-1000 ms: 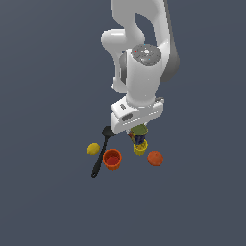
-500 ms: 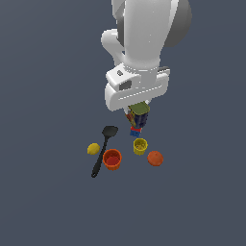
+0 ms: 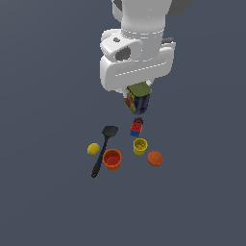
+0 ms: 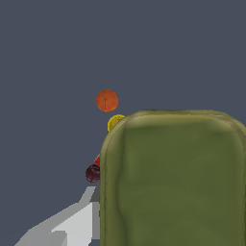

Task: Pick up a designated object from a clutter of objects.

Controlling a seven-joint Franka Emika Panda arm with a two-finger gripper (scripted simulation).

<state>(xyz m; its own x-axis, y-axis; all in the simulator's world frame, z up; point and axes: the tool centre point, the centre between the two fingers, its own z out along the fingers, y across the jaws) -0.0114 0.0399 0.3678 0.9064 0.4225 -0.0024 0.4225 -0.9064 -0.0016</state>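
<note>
The designated object [image 3: 138,99], a small box with an olive-green top and dark blue sides, hangs in the air under the white hand. My gripper [image 3: 137,92] is shut on it, and the hand mostly hides the fingers. In the wrist view the box's green top [image 4: 173,180] fills much of the picture, with one grey finger [image 4: 72,226] beside it. Below lies the clutter of objects: a red-and-blue block [image 3: 137,126], yellow cup [image 3: 140,146], orange fruit [image 3: 155,158], orange-red cup [image 3: 112,159], black spatula [image 3: 102,149] and lemon [image 3: 93,149].
The wrist view shows the orange fruit [image 4: 106,100], the yellow cup [image 4: 114,122] and the block [image 4: 95,170] far below on the dark grey floor [image 3: 202,192]. The box hangs almost directly over the block.
The arm has risen with the box held in the gripper, lifting it out of the clutter to well above the block. The other items have not moved.
</note>
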